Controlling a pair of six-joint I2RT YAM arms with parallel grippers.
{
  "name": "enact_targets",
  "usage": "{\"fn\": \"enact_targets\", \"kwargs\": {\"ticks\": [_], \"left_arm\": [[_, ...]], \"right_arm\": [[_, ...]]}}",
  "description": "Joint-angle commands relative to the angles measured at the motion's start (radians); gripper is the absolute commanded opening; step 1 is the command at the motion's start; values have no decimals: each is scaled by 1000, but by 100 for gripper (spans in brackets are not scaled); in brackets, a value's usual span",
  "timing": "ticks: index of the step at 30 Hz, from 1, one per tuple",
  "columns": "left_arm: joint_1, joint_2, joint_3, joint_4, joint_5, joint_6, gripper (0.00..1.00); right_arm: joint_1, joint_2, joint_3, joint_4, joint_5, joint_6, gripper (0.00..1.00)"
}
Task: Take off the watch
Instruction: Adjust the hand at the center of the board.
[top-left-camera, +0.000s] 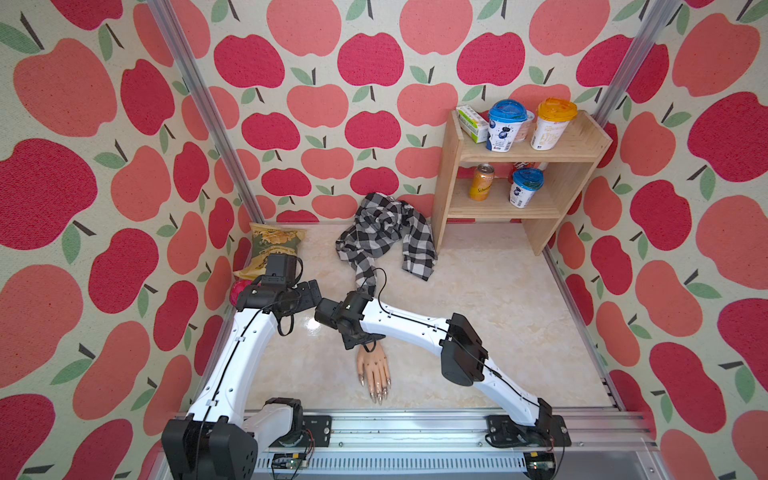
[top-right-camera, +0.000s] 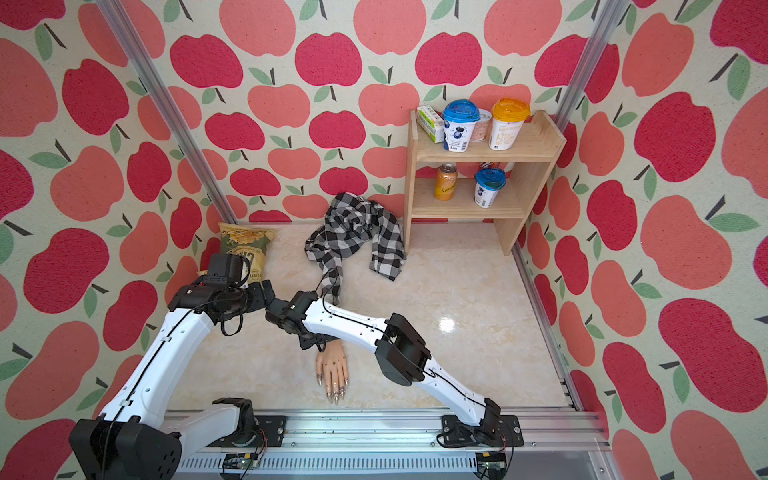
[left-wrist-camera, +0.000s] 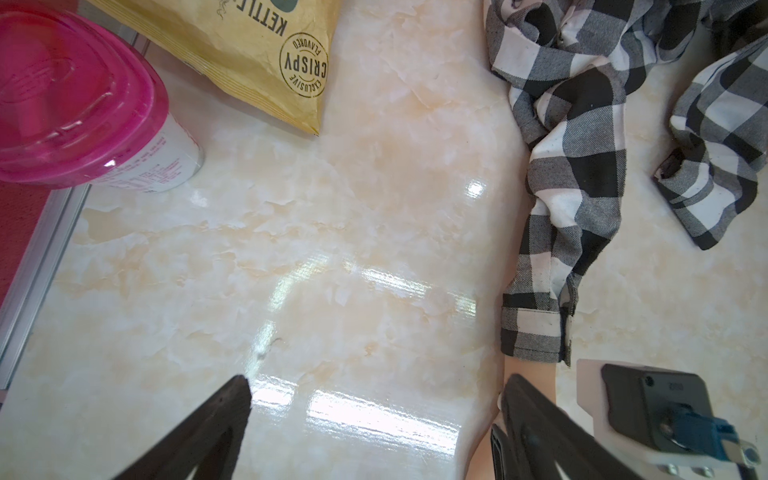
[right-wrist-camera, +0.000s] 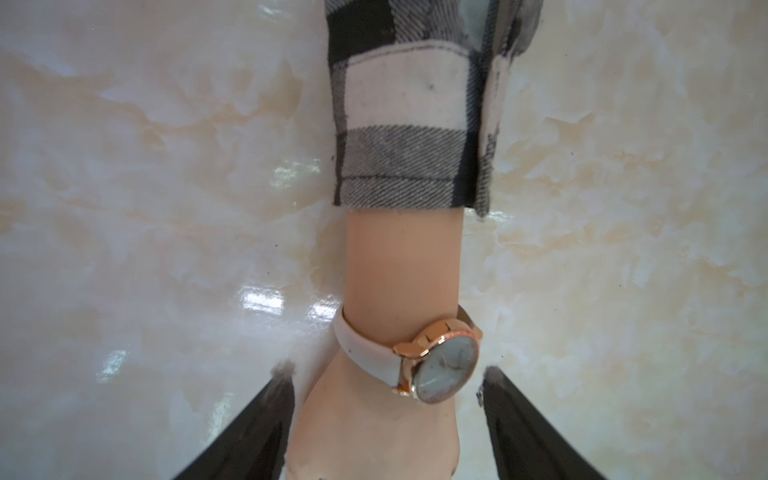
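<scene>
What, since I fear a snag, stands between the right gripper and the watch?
Nothing visible. The right gripper, open, straddles the mannequin wrist with the watch between its jaw tips; the checked sleeve cuff sits farther up the forearm, apart from it.

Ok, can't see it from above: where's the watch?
In the right wrist view, the watch sits on the mannequin wrist, between plaid cuff and hand.

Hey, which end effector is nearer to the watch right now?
Right. The right end effector straddles the mannequin arm, open around the watch. The left end effector hangs open beside that arm, up by the plaid cuff.
</scene>
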Motion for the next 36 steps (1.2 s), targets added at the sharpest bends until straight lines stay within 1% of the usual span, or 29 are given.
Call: {"fn": "enact_targets", "kwargs": {"ticks": [1, 3, 5, 7, 10, 15, 21, 23, 28, 31, 33, 36], "left_arm": [[-90, -73, 23, -61, 230, 42, 97], [-104, -78, 28, -64, 217, 45, 97], [-108, -83, 34, -70, 210, 49, 97], [-109, -92, 38, -78, 199, 50, 97], [-109, -103, 26, -78, 187, 49, 97], [-108, -102, 6, -68, 190, 47, 98], [-97, -99, 14, -72, 189, 49, 97], [-94, -101, 14, -75, 193, 44, 97], [-89, -102, 16, -79, 193, 42, 98], [-83, -101, 25, -87, 193, 38, 98], [-82, -101, 29, -93, 185, 35, 97], [-73, -101, 32, -107, 173, 27, 97]], "right_arm": [[-21, 79, -52, -35, 7, 48, 75], [-24, 101, -13, -32, 3, 37, 76], [-32, 129, 14, -37, -28, 38, 75], [-43, 138, -1, -22, -64, 40, 75], [-50, 133, -33, 16, -85, 33, 73], [-65, 162, -38, 33, -134, 28, 68], [-76, 180, -62, 49, -181, 29, 66], [-111, 184, -64, 47, -188, 32, 65], [-93, 142, -70, 47, -141, 20, 59], [-92, 108, -71, 42, -116, -5, 48], [-92, 83, -83, 43, -110, -24, 44], [-92, 14, -158, 106, -131, -59, 45]]}}
